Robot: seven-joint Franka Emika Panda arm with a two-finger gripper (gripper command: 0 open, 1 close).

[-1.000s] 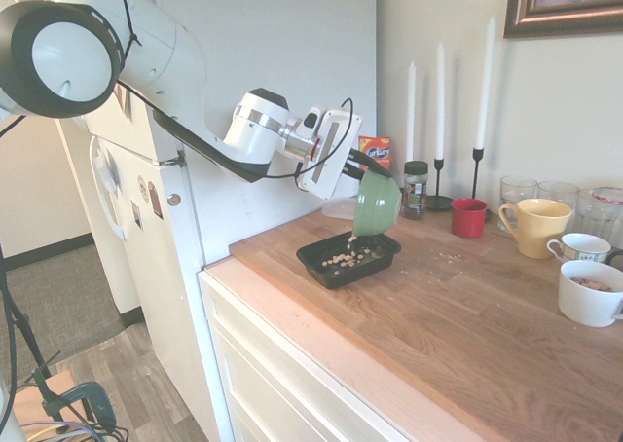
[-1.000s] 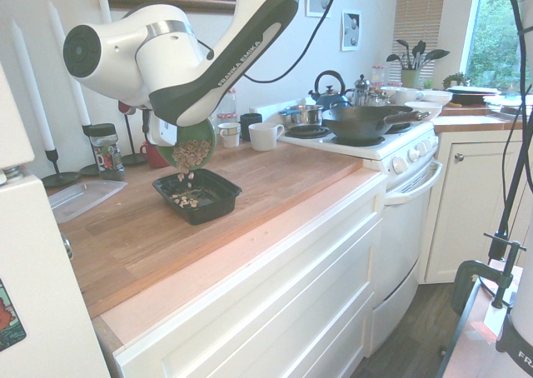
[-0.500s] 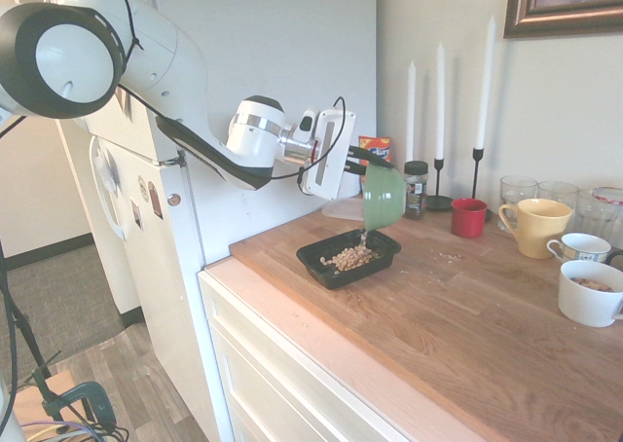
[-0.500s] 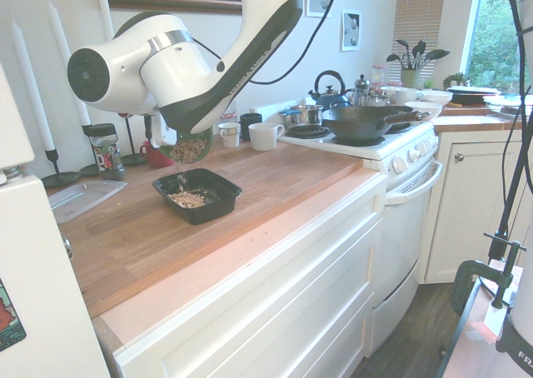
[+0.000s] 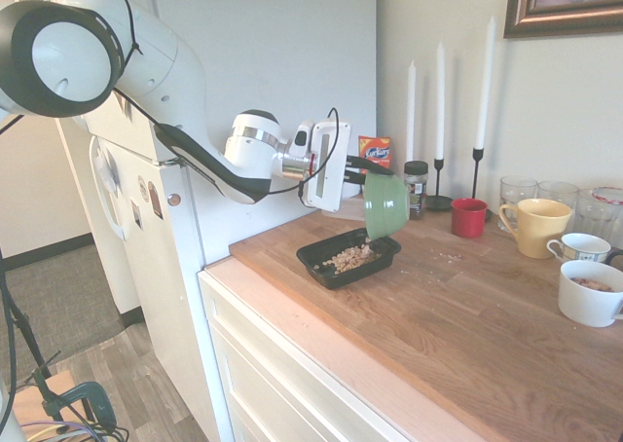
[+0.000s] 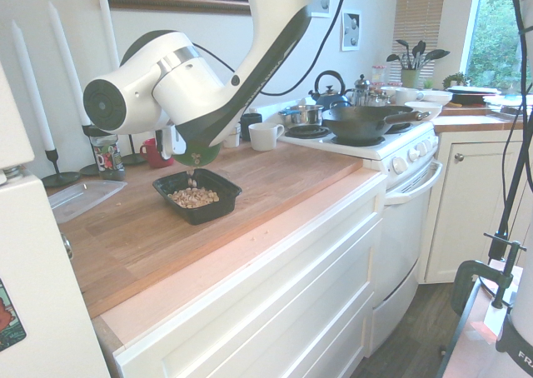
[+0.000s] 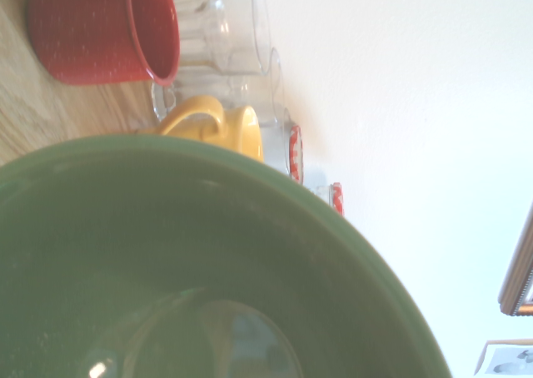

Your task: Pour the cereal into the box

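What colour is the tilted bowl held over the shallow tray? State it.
Green, a muted sage shade: the tilted bowl shows best in the first exterior view.

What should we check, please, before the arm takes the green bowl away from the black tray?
1. Bowl emptied: ok; the wrist view shows the green bowl with a bare inside.
2. Cereal in the black tray: ok, heaped inside.
3. Last pieces finished falling: not ok; a few are dropping below the rim in the second exterior view.
4. Gripper holds the bowl: ok, at its rim.
5. Spills: not ok; crumbs lie near the red cup.
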